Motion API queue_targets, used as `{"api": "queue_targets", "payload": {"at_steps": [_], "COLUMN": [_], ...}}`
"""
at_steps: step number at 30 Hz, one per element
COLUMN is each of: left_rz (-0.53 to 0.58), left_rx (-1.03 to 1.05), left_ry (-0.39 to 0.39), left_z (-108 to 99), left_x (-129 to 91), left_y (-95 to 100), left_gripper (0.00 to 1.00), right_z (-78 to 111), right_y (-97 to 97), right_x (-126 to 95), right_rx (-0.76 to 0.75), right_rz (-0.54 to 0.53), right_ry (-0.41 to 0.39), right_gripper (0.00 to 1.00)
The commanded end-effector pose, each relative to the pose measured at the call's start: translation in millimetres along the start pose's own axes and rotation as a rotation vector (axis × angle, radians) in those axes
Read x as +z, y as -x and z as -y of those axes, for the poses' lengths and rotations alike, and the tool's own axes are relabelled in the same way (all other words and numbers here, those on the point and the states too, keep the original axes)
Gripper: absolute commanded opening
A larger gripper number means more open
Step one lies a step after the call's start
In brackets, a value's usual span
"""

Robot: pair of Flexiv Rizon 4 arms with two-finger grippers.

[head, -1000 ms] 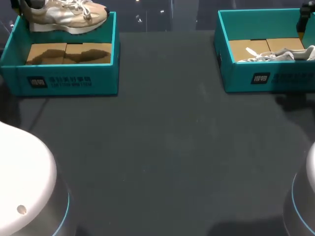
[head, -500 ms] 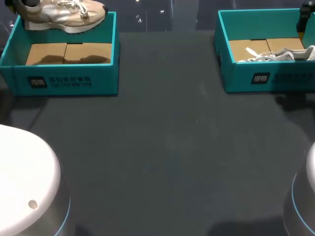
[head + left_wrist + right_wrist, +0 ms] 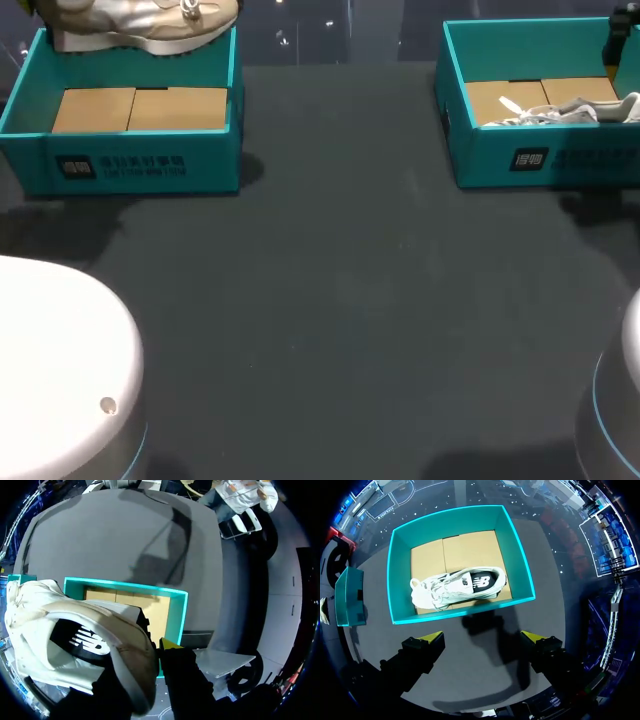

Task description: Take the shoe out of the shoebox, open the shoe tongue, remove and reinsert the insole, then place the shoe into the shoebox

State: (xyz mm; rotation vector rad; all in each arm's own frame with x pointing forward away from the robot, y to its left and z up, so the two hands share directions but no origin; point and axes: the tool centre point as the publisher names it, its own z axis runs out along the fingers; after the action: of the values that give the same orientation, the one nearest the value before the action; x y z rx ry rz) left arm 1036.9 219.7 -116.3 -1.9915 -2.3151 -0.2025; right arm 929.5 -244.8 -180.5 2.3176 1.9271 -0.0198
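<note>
From overhead, the left shoebox (image 3: 140, 170) sat at the far left of the dark table (image 3: 340, 300) with nothing in it but its cardboard floor. The beige shoe (image 3: 140, 25) hung in the air over the box's back wall, sole down, toe pointing toward the middle of the table. Over on the far right, the right shoebox (image 3: 560, 160) had a white shoe (image 3: 570, 112) lying inside, laces spilling toward the left.

From the left arm's wrist camera, the beige shoe (image 3: 75, 630) filled the lower left of the view, heel end toward the camera. The left claw (image 3: 145, 652) was clamped on it near the heel collar. One finger (image 3: 167, 644) with its yellow tip pressed against the outside, and the other was mostly hidden behind the shoe. The left shoebox (image 3: 177, 610) was underneath, well below the shoe.

From the right arm's wrist camera, the right claw (image 3: 482, 637) hung with its fingers spread wide, holding nothing, just bare table between them. The right shoebox (image 3: 520, 565) was right ahead of it, and the white shoe (image 3: 455, 587) sat upright across the near half of the cardboard floor. The left shoebox (image 3: 347, 597) showed off to one side, well apart.
</note>
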Motion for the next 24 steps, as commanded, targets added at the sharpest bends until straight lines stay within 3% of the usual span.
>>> {"api": "queue_targets", "payload": {"at_steps": [1,9,18,24], "left_rz": [-0.026,-0.040,-0.053,-0.053], "left_rx": [0.001,0.050,0.137,0.137], "left_ry": [0.226,0.236,0.213,0.213], "left_z": [62,123,211,211], "left_x": [-23,-50,-66,-66], "left_y": [15.9,62.8,129.6,129.6], "left_gripper": [0.00,0.00,0.00,0.00], "right_z": [-0.2,-0.2,-0.2,-0.2], "right_y": [0.2,0.2,0.2,0.2], "right_x": [0,0,0,0], "right_rx": [-0.001,-0.001,-0.001,-0.001], "right_rz": [0.001,0.001,0.001,0.001], "right_ry": [-0.001,-0.001,-0.001,-0.001], "right_gripper": [1.00,1.00,1.00,1.00]}}
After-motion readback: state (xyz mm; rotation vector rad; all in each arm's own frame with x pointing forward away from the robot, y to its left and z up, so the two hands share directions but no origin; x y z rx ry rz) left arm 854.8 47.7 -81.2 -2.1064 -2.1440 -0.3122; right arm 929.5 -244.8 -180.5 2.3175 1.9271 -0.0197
